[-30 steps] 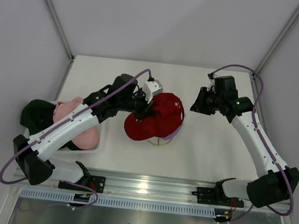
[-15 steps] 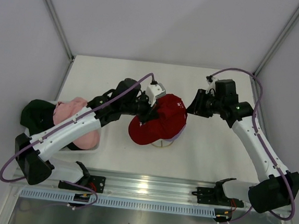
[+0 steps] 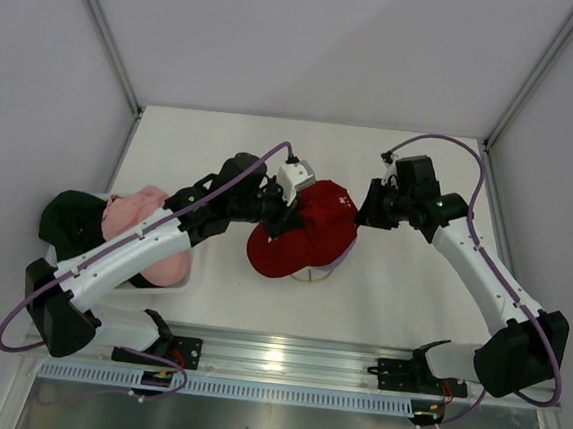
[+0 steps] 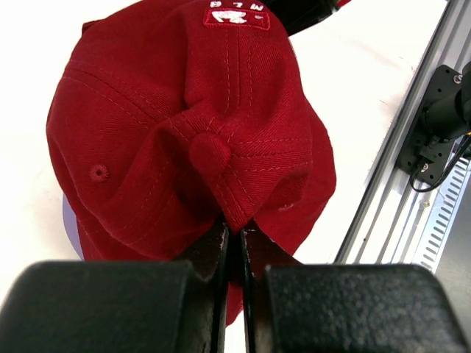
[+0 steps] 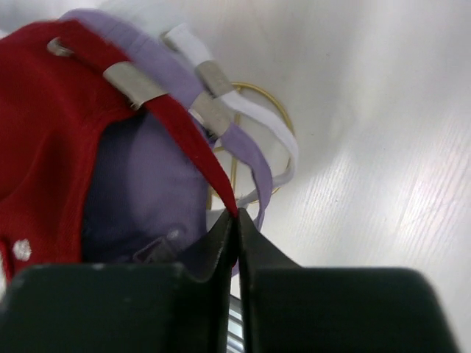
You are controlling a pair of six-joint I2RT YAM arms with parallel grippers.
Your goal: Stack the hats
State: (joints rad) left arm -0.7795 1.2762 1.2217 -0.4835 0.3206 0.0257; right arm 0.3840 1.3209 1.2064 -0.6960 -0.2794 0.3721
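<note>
The red hat [image 3: 310,232] sits over a lavender hat [image 3: 339,260] on a thin gold wire stand [image 3: 311,275] at mid-table. My left gripper [image 3: 284,214] is shut on a pinched fold of the red hat [image 4: 191,110] at its crown, jaws [image 4: 235,229] nearly together. My right gripper [image 3: 364,213] is at the hat's back, shut on the red strap [image 5: 188,140]; its tips [image 5: 237,215] meet on the strap's end. The lavender hat [image 5: 147,184] and its strap show under the red one. A pink hat [image 3: 138,210] and a dark hat [image 3: 70,218] lie at the left.
A white tray [image 3: 193,264] at the left edge holds the pink and dark hats, with the left arm crossing above it. The gold stand's ring [image 5: 276,103] rests on the white table [image 3: 401,285]. An aluminium rail [image 3: 284,355] runs along the near edge.
My right gripper has moved left to the back of the red hat and closed on its strap. The left gripper with the red hat shifted slightly right.
</note>
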